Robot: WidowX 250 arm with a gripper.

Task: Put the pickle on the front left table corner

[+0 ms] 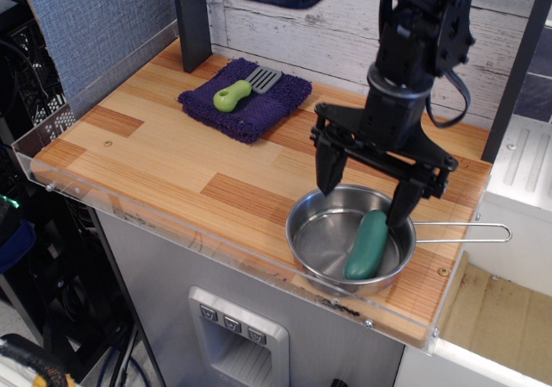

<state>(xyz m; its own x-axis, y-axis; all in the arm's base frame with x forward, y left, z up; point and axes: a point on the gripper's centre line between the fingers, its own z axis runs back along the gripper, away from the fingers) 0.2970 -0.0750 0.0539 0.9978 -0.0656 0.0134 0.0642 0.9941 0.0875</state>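
Lying in pan [323,232] | pickle [367,245] long axis near-to-far, tilted right | gripper [364,196] spread wide

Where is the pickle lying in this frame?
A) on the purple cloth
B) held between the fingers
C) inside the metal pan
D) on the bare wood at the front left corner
C: the pickle lies inside the metal pan, against its right wall, with the open gripper above it and not gripping it.
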